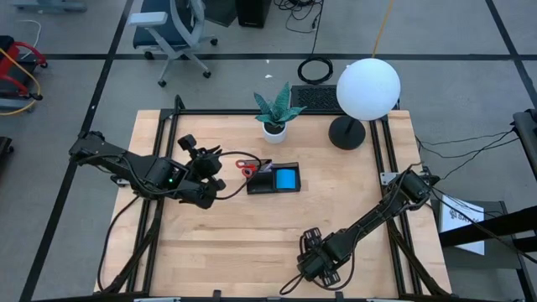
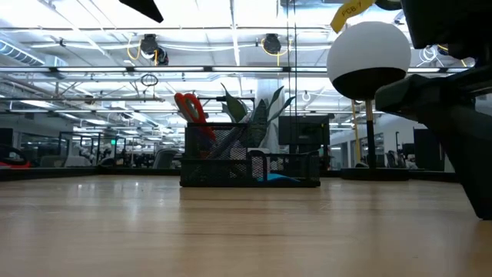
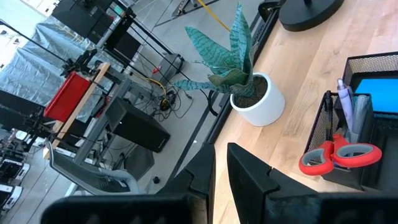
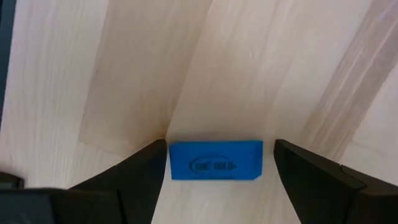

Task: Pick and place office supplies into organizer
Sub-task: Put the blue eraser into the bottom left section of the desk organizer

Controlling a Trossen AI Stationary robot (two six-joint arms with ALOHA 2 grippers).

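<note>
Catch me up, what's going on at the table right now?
The right claw is down near the table's front edge, open, straddling a small blue block lying flat on the wood. The left claw sits beside the black organizer, nearly shut and empty. The organizer already holds the red-handled scissors, a purple pen and a blue note pad.

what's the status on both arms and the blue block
Right gripper jaws open, straddling blue block on table. Left gripper shut, empty, beside organizer. Nothing in the way.
</note>
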